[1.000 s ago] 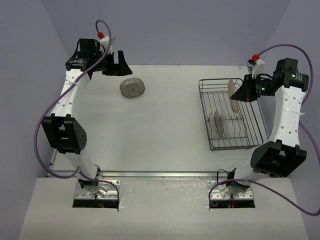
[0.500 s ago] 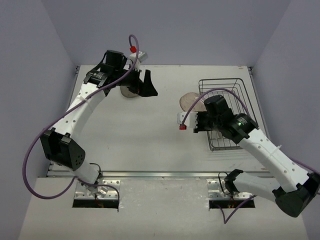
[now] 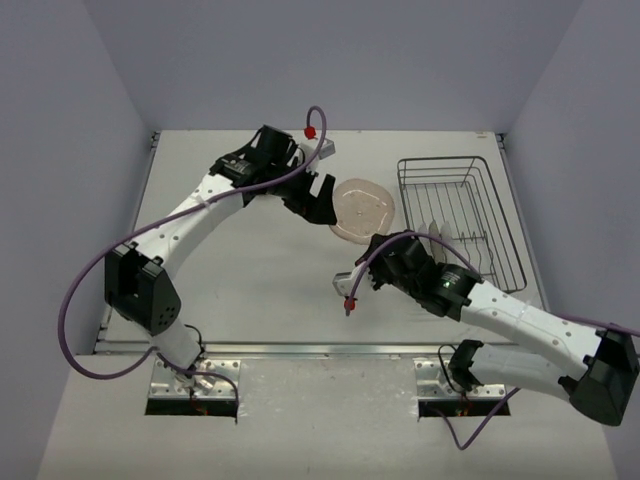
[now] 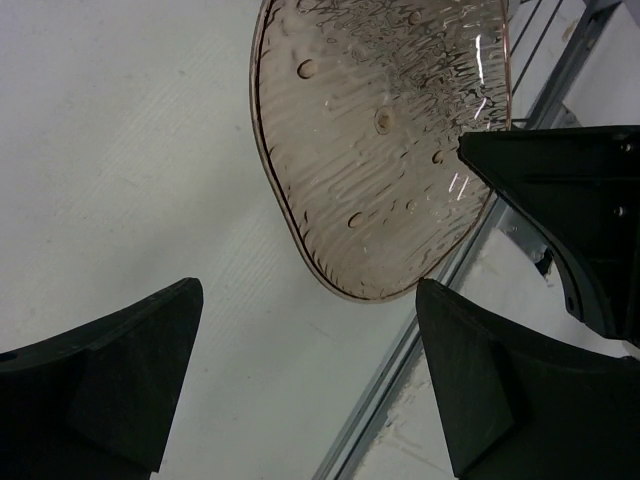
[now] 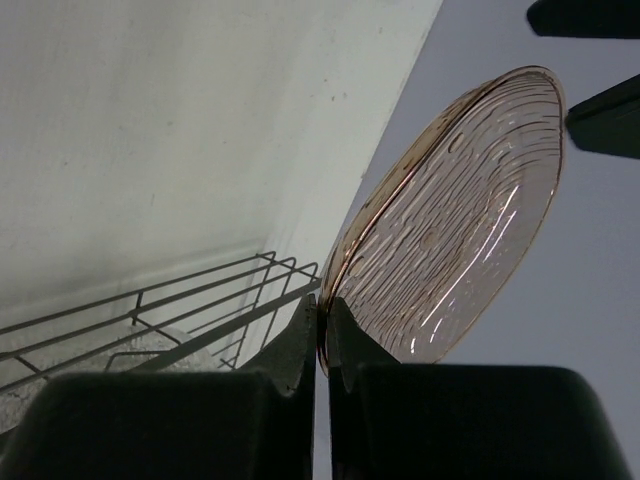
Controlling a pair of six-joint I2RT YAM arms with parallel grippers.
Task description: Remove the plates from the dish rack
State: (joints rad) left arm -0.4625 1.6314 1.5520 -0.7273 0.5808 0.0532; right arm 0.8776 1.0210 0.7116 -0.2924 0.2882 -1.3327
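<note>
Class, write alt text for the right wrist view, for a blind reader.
The right gripper pinches the rim of a translucent, pinkish, ribbed plate, which is tilted up on edge. Wires of the dish rack cross the lower left.

A pale off-white bench (image 3: 250, 270) is seen from above, its surface plain and matt. In the right wrist view a few faint dark specks are made out on it. The bench is enclosed on three sides by plain lavender-grey walls (image 3: 330, 60), raised at its left, far and right edges. A silver metal rail (image 3: 320, 349) is laid from left to right along its near edge. Nearer than the rail a light-grey panel (image 3: 330, 430) is set. Two rectangular openings are cut in it, a left cut-out (image 3: 160, 405) and a right cut-out (image 3: 500, 405).
</note>
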